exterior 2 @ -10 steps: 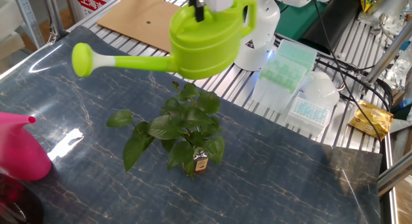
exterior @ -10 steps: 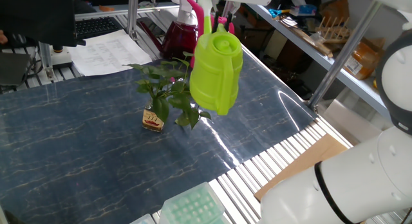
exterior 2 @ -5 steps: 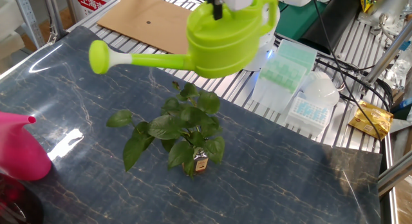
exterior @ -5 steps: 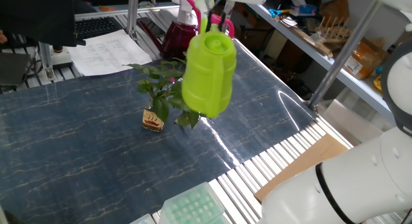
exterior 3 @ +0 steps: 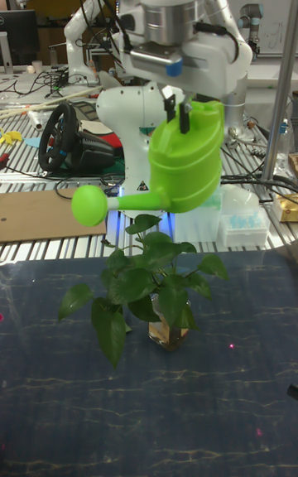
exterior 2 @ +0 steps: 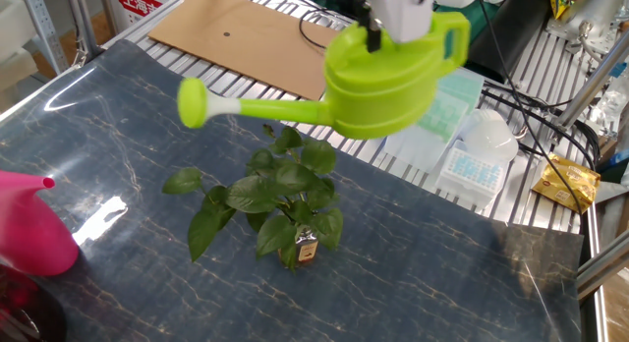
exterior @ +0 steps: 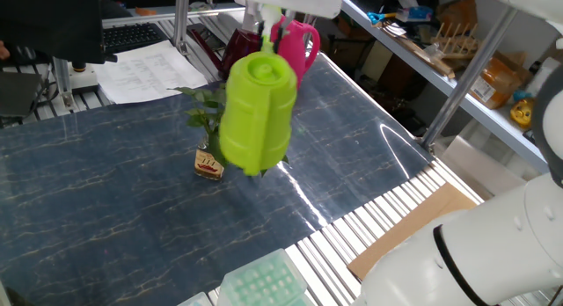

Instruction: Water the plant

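Note:
The plant (exterior 2: 280, 190) is a small leafy sprig in a tiny glass bottle (exterior 2: 307, 251) with a red-yellow label, standing on the dark marbled table (exterior 2: 432, 273). My gripper (exterior 2: 372, 29) is shut on the top handle of a lime green watering can (exterior 2: 393, 82), held in the air above and behind the plant. The can's spout tilts slightly down, and its round rose (exterior 2: 194, 101) hangs above the plant's left side. In the tall fixed view the can (exterior 3: 186, 166) hangs over the plant (exterior 3: 145, 278). In one fixed view the can (exterior: 255, 112) hides most of the plant (exterior: 202, 108); the bottle (exterior: 208, 163) shows.
A pink watering can (exterior 2: 29, 224) stands at the table's left edge, also seen as the pink watering can (exterior: 295, 47). Pipette-tip boxes (exterior 2: 432, 96) and a cardboard sheet (exterior 2: 226, 32) lie on the slatted frame near the robot base. Papers (exterior: 149, 69) lie beyond the table.
The gripper has carried the green can sideways toward the robot-base side, so the rose now sits nearer over the plant. The spout's tilt has hardly changed. The plant has not moved.

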Robot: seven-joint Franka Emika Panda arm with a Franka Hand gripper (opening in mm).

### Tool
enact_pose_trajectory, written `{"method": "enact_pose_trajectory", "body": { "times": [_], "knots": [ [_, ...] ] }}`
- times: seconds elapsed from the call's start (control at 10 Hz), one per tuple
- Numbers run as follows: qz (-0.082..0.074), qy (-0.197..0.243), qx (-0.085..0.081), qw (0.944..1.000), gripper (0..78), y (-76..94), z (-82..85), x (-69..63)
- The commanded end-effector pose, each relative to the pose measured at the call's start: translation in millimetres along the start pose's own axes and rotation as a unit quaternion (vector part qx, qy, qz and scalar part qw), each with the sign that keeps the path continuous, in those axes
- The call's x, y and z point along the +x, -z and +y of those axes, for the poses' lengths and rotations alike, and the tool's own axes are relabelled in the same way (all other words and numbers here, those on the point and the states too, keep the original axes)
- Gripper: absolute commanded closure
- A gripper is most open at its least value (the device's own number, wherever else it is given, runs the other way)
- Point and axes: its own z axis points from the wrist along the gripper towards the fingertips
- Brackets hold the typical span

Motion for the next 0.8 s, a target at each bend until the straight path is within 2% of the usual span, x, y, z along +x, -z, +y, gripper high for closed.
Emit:
{"method": "enact_pose_trajectory", "body": {
  "times": [0.1, 0.3, 0.5, 0.8],
  "knots": [
    [0.016, -0.033, -0.025, 0.9990, 76.4, -16.0, 19.3, 20.9],
    [0.019, -0.044, -0.030, 0.9984, 76.4, -21.7, 26.5, 33.7],
    [0.029, -0.051, -0.040, 0.9975, 76.4, -22.9, 29.1, 44.5],
    [0.028, -0.062, -0.045, 0.9967, 76.4, -28.0, 33.6, 55.1]
  ]
}}
